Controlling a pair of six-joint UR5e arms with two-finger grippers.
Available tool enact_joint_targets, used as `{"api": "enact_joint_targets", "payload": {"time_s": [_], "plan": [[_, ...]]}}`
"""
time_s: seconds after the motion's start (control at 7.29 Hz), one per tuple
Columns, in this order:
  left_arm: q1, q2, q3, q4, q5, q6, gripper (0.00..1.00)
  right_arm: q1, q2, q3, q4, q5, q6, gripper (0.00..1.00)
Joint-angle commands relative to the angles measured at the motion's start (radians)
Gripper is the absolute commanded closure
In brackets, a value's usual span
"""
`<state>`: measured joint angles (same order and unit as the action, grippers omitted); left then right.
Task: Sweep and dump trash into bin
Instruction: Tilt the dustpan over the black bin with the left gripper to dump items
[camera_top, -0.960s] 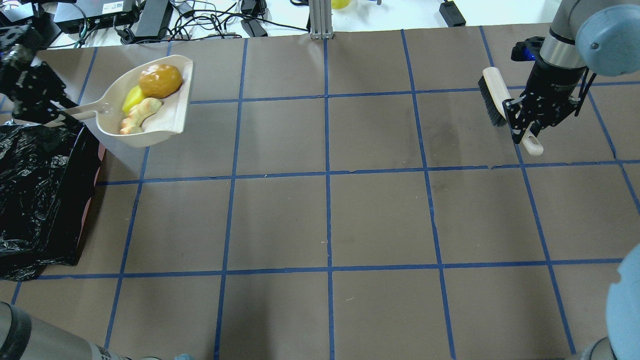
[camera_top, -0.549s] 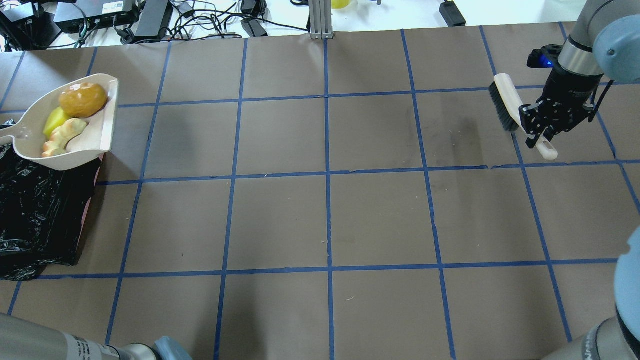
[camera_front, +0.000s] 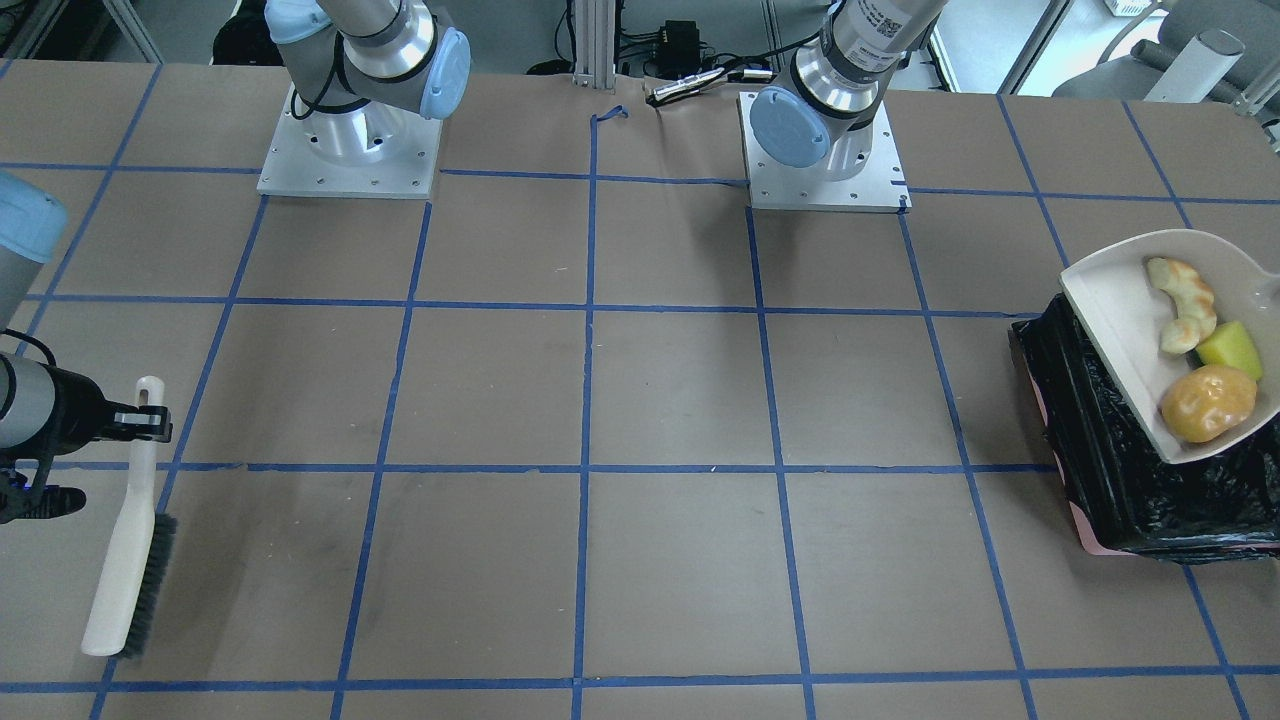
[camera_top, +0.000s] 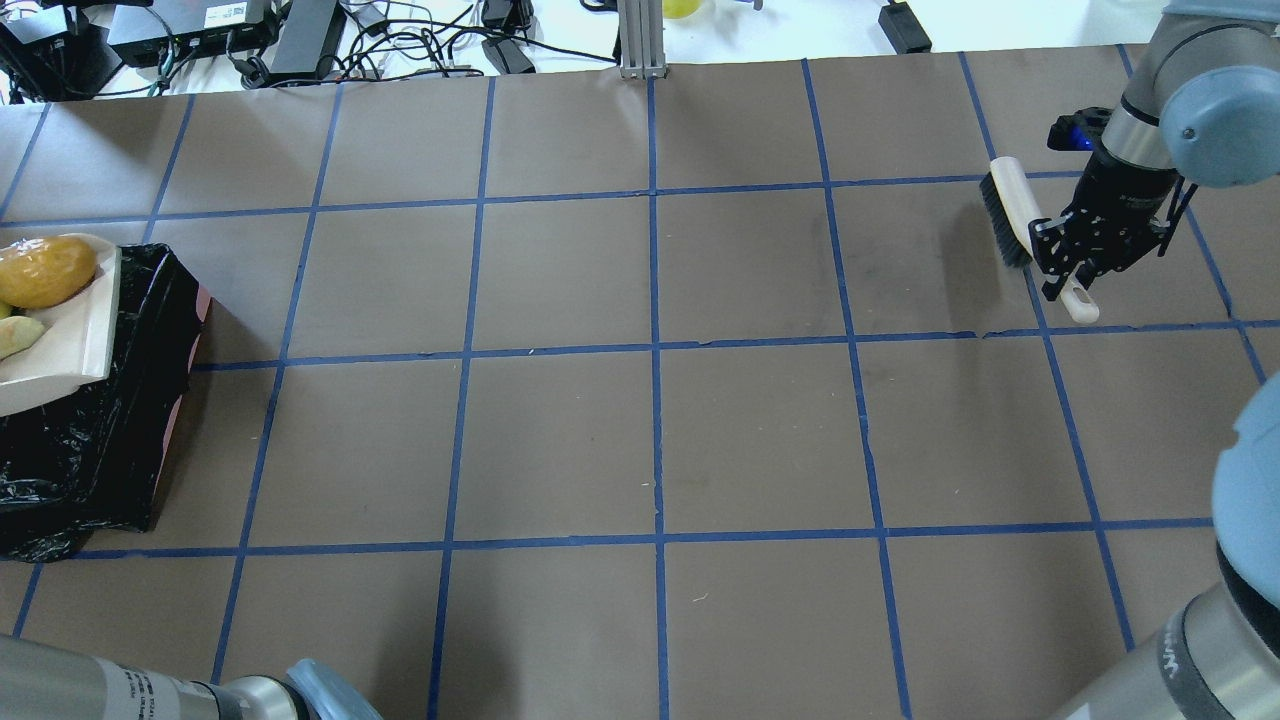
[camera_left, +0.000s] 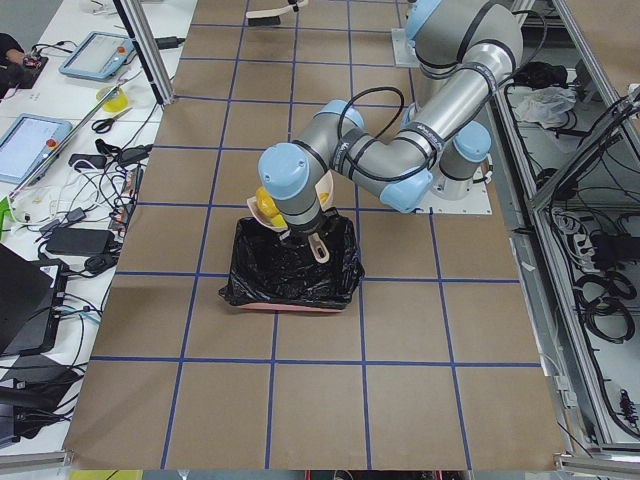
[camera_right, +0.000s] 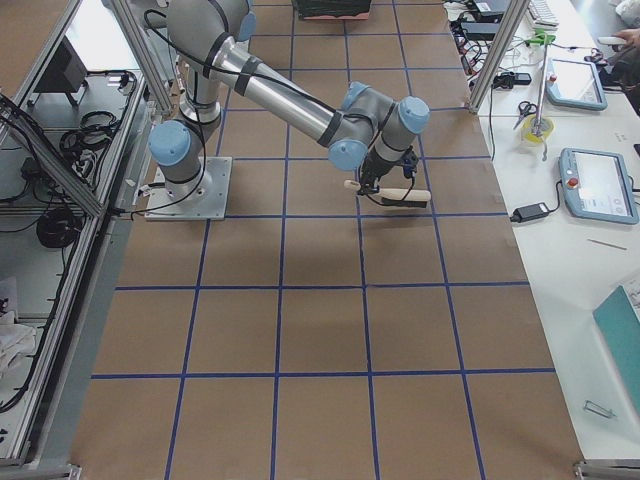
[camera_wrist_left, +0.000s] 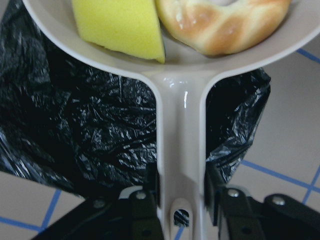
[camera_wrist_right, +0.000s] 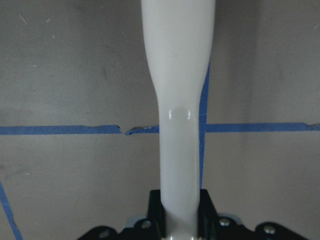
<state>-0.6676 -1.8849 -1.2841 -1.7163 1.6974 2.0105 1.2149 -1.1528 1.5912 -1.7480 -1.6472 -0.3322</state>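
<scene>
The tabletop (camera_top: 760, 440) was covered in brown paper, marked into large squares by blue tape lines (camera_top: 655, 350). At its far edge stood an aluminium post (camera_top: 640, 40), with a tangle of black cables (camera_top: 400, 40) and power bricks on a white bench (camera_top: 800, 30) behind it. A side bench (camera_left: 60, 120) held touch-screen tablets (camera_left: 95, 55) and scissors (camera_left: 105, 122). More loose wires (camera_left: 600, 290) lay on the floor along the opposite side. A grey chair (camera_front: 1190, 60) stood in one corner. The light was even, the shadows soft.
</scene>
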Motion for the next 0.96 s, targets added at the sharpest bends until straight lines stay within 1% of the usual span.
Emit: {"api": "enact_joint_targets", "payload": {"time_s": [0.0,0.41,0.55,0.69,0.82], "plan": [[0.008,0.004,0.035,0.000,0.125,-0.027,1.00,0.003,0.010,0.000,-0.011,0.001,0.005,1.00],[-0.009,0.000,0.034,-0.006,0.299,-0.114,1.00,0.003,0.012,0.001,-0.004,-0.003,-0.004,1.00],[-0.033,0.001,0.037,-0.003,0.361,-0.124,1.00,0.003,0.013,0.003,-0.002,-0.003,-0.002,1.00],[-0.070,0.003,0.040,0.004,0.443,-0.118,1.00,0.003,0.021,0.009,-0.002,-0.005,-0.004,1.00],[-0.116,0.003,0.043,0.006,0.496,-0.116,1.00,0.002,0.022,0.019,-0.008,-0.005,-0.004,1.00]]}}
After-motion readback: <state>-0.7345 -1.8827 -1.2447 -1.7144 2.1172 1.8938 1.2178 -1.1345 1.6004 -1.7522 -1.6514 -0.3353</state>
